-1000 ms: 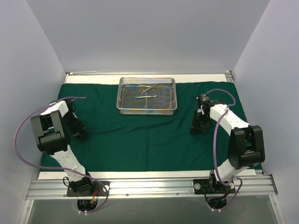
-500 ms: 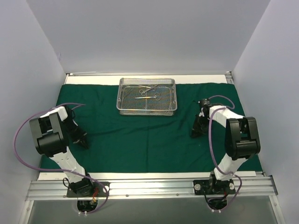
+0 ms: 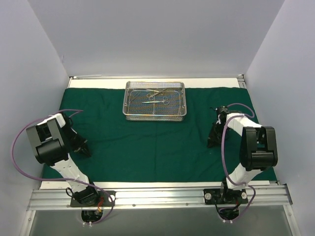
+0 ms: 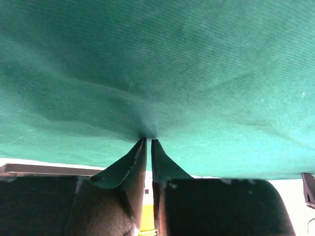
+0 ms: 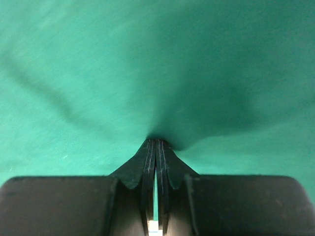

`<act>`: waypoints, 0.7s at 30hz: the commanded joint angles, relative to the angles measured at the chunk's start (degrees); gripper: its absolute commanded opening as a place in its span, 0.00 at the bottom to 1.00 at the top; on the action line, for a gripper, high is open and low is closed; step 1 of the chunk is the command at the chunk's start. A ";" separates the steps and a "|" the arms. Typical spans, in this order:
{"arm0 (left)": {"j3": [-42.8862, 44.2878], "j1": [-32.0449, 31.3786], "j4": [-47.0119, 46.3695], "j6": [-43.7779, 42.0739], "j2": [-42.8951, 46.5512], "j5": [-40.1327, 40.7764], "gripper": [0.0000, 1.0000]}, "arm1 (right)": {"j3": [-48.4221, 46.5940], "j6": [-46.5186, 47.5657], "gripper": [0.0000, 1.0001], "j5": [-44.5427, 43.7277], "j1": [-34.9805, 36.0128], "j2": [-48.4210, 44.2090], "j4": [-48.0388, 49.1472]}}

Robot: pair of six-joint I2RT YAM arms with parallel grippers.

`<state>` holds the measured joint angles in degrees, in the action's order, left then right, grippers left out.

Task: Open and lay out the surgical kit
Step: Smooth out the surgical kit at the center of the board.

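Table | drape spread | tray far-ctr | L gripper, R gripper pinch drape

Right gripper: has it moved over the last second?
Yes. The right gripper, shut on the green drape, has shifted rightward and slightly nearer, away from the wire-mesh tray.

Left gripper low, right gripper low; both pinching drape.

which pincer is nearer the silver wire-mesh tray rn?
Right. The right pincer is shut on the dark green cloth drape, toward the near right of the rectangular silver wire-mesh tray. The left pincer grips the drape farther off, toward the near left.
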<state>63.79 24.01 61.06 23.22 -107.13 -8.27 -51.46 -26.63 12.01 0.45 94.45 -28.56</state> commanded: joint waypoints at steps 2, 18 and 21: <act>0.28 0.34 1.43 -1.42 2.19 -2.19 0.16 | -5.39 3.94 0.00 -6.03 -3.96 2.57 -5.45; 6.09 1.91 0.91 1.82 0.90 -2.97 0.19 | -8.84 3.25 0.00 -2.87 -4.14 4.33 -4.14; 1.96 3.93 -1.73 2.35 -0.45 -4.73 0.15 | -7.17 2.73 0.00 -3.39 -4.31 5.83 -3.44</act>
<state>68.49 25.91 61.45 24.32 -105.58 -10.48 -60.42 -23.05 8.82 -3.92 98.91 -30.96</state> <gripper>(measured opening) 0.157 0.027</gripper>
